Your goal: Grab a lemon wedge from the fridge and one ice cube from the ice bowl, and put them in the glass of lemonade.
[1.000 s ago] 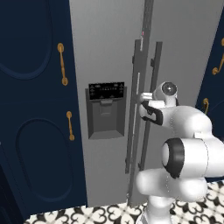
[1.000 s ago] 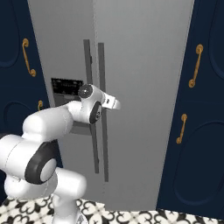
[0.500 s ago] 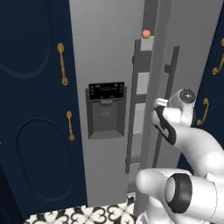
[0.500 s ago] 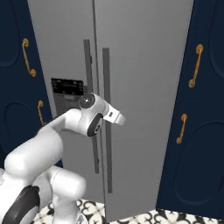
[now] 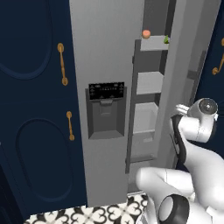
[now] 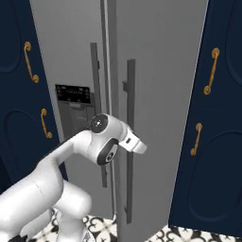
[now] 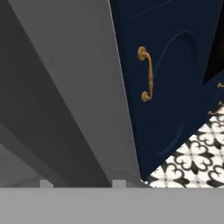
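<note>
Grey brushed metal made up the fridge (image 5: 105, 52), whose right door (image 5: 186, 65) stood partly swung outward in the left base view, showing pale shelves (image 5: 148, 81) inside. On the top shelf sat a small round orange-pink fruit (image 5: 146, 33), and just to its right, near the door's edge, lay the lemon wedge (image 5: 166, 40), a tiny yellow-green speck. The left door carried the black dispenser panel (image 5: 106, 92) above its recess. Navy cabinets (image 5: 30, 109) with brass handles (image 5: 63, 64) flanked the fridge on both sides.

The white arm (image 5: 194, 131) reached up beside the open door's edge, its wrist near the dark bar handle (image 6: 130, 137). In the right base view the hand (image 6: 134, 142) pointed at that handle, close against it, but whether the jaws held the bar could not be told; their tips were hidden, and how wide they stood could not be told either.

The hand view looked along the grey door face (image 7: 65, 87) toward a navy cabinet door (image 7: 175, 74) with a brass handle (image 7: 147, 74) and patterned black-and-white floor tiles (image 7: 192, 162).
</note>
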Available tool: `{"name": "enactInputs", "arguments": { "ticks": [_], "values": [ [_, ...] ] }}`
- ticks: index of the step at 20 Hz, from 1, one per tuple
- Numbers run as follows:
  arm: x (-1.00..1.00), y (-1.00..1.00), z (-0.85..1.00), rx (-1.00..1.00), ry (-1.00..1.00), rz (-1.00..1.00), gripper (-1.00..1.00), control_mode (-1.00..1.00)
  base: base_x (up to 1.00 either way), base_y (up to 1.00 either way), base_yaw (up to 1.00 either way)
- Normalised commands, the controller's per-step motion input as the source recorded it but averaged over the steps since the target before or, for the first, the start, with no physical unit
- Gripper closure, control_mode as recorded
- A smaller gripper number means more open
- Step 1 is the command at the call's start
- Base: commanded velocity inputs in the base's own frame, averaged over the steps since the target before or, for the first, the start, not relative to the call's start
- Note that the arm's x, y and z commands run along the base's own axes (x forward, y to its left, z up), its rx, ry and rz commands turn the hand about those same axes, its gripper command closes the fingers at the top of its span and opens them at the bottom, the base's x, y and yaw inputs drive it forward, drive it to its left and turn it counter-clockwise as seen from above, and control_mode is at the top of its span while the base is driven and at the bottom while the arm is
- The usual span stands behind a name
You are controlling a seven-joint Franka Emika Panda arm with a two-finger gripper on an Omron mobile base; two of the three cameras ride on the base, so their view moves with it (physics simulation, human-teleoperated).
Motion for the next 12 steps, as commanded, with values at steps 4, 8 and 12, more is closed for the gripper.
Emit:
{"name": "enactInputs", "arguments": {
  "ticks": [4,8,12],
  "values": [
    [-0.47,-0.71,0.00,0.08,0.00,-0.22,1.00,-1.00,0.00,0.00,0.00],
    [-0.46,-0.50,0.00,0.07,0.00,-0.21,1.00,-1.00,0.00,0.00,0.00],
    [-0.37,0.00,0.28,0.00,0.03,-0.09,-1.00,-1.00,0.00,0.00,0.00]
  ]
}}
